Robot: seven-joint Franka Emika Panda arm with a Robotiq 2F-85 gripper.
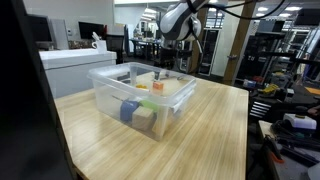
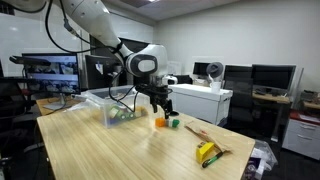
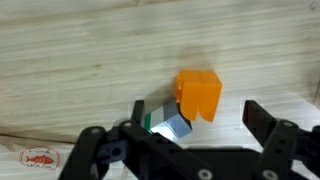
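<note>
Claw (image 2: 160,104): released, jaws spread to full width, nothing gripped. Hung just above the tabletop (image 2: 110,150), pointing straight down, over two small blocks. Seen from the wrist view, fingers (image 3: 272,130) set wide to either side, clear of both blocks, gap broader than either one.

Orange block (image 3: 198,94): notched at one end, bright uniform orange, matte, edges crisp, no marking visible. Flat on one face on the bare wood, hence steady and upright. Located beyond the fingertips in the wrist view, slightly off centre toward one finger; in an exterior view (image 2: 159,122), directly below the claw.

Green block (image 3: 168,123): smaller, green with a grey-looking face, at the orange block's corner, touching or nearly so; cannot tell which.

Clear bin (image 1: 108,88): holding assorted items, near the blocks.

Yellow item (image 2: 208,152): well apart, toward the tabletop edge.
</note>
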